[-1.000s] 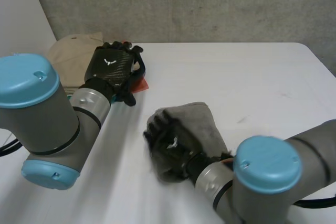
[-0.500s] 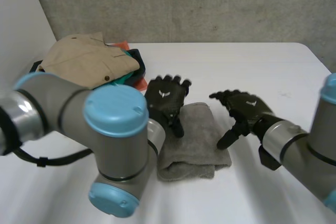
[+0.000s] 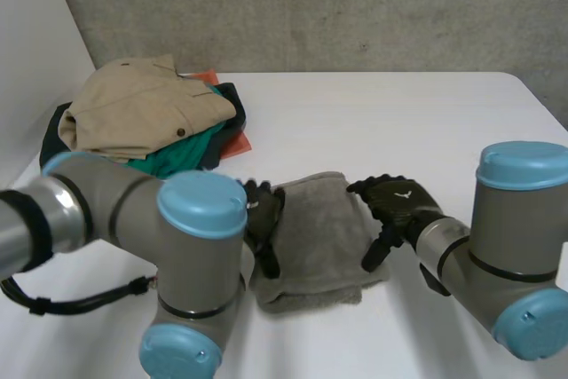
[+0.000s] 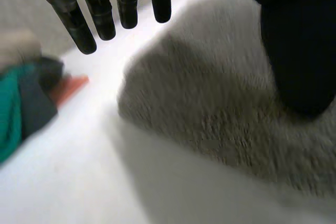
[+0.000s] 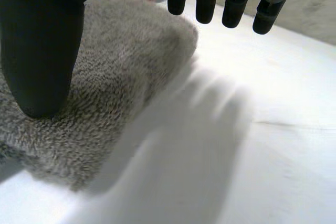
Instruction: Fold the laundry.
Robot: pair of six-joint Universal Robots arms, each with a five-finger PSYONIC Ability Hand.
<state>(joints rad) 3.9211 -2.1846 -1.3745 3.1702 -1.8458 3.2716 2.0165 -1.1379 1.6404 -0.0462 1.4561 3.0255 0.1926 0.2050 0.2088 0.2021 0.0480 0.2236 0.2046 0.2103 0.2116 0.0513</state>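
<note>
The grey towel (image 3: 312, 235) lies folded into a thick pad at the near middle of the white surface (image 3: 399, 122). It looks plush and limp, so it is probably light, grippy and prone to sagging, and best taken at its edges or corners. The left hand (image 3: 264, 219) sits at its left edge and the right hand (image 3: 395, 206) at its right edge, both with fingers straight and spread, thumbs seemingly resting on the nap. There is one towel and one heap of clothes (image 3: 146, 113) at the far left, perhaps four garments.

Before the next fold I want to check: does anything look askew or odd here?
The towel is folded, but its near edge is bunched and uneven. The clothes pile is a loose heap. Nothing looks damaged.
</note>
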